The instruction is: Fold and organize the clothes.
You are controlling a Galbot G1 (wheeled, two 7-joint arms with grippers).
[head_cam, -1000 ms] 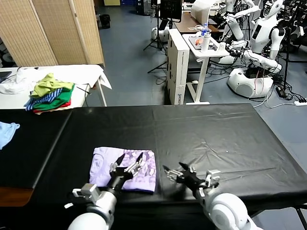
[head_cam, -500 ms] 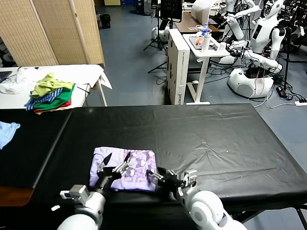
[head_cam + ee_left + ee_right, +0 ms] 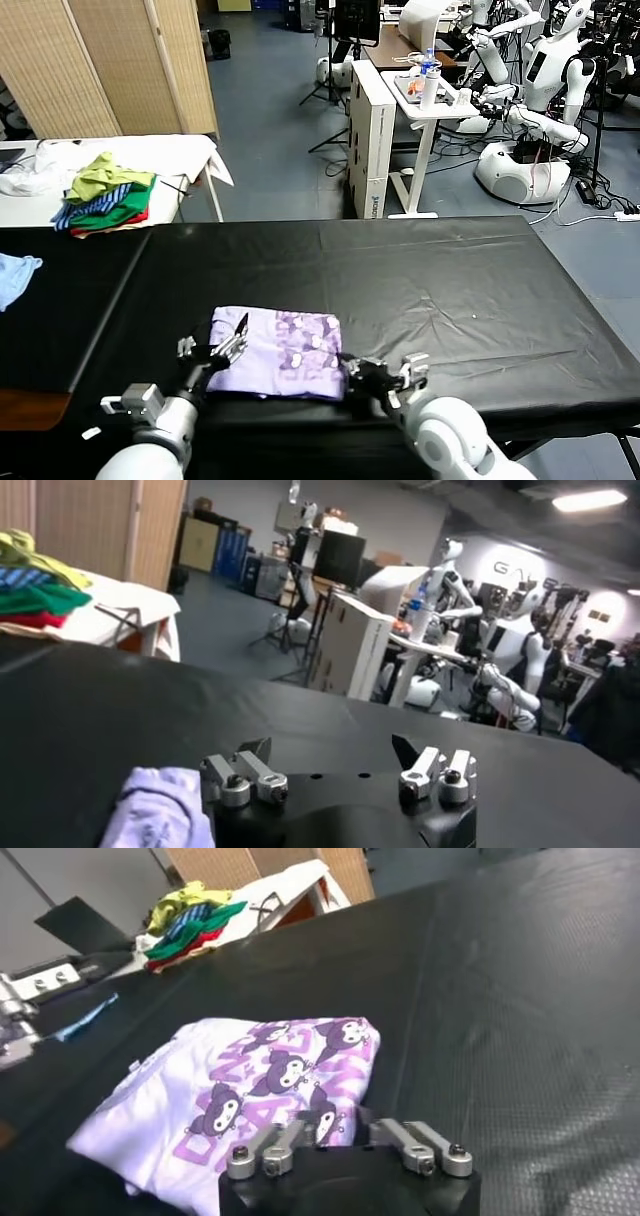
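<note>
Right gripper (image 3: 352,372), seen from the head, sits at the near right corner of the folded lavender T-shirt (image 3: 280,352), its fingers drawn together on the shirt's edge. The shirt lies on the black table (image 3: 450,290) close to the near edge, print side up. Left gripper (image 3: 215,352) is over the shirt's left edge, fingers spread and holding nothing.

From the left wrist, that gripper's jaws stand wide apart over the tabletop, with a bunched corner of the shirt (image 3: 160,810) just beside one finger (not between them).

From the right wrist, the printed face of the shirt (image 3: 260,1088) spreads ahead of the fingers (image 3: 285,1143), which meet at the near hem.

Thin and soft, this fabric will likely droop and slide open if lifted by one corner; pinching all layers at both near corners seems the safer hold.
</note>
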